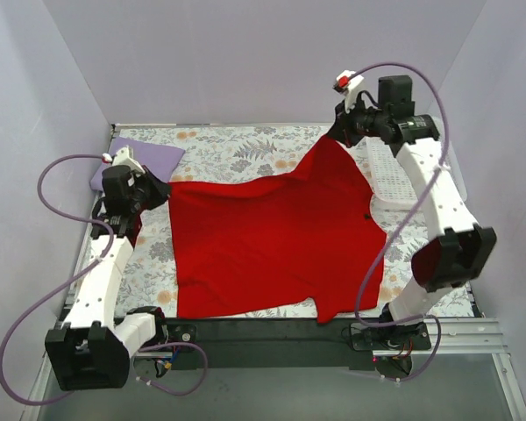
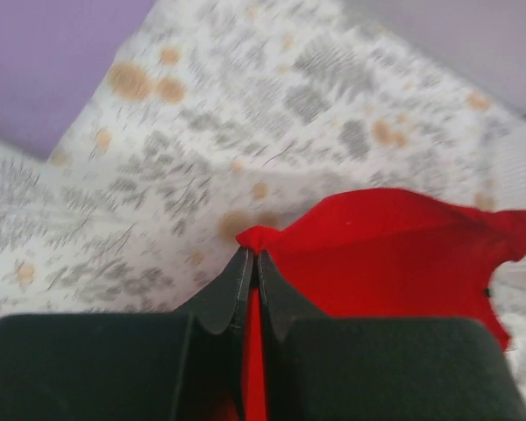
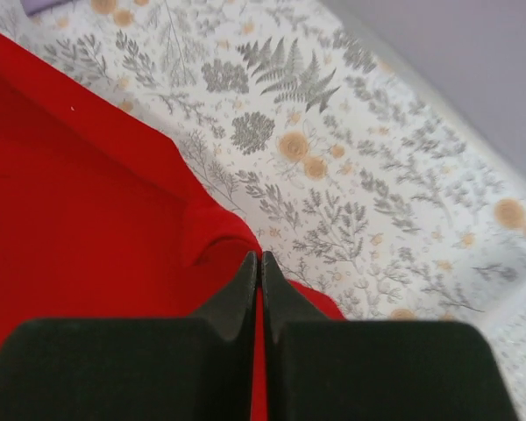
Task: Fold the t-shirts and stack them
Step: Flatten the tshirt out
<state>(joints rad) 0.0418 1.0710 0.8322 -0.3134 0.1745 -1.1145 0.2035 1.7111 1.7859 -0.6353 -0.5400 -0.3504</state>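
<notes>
Top external view: bright red soft cloth t-shirt [image 1: 272,241] spread mid-frame; left tool [image 1: 160,191] and right tool [image 1: 337,136] each clamped onto its edge. Judged limp, light; best pinched at corners.

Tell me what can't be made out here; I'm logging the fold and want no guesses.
- Flat lavender item: top view, partly behind the left arm; exactly what it is is unclear.
- White basket: top view, largely covered by the right arm; contents unseen.
- Left gripper: left wrist view is blurred, and the fingers hide how much red shirt they pinch.
- Right gripper: right wrist view, fingers cover the pinched edge.
</notes>
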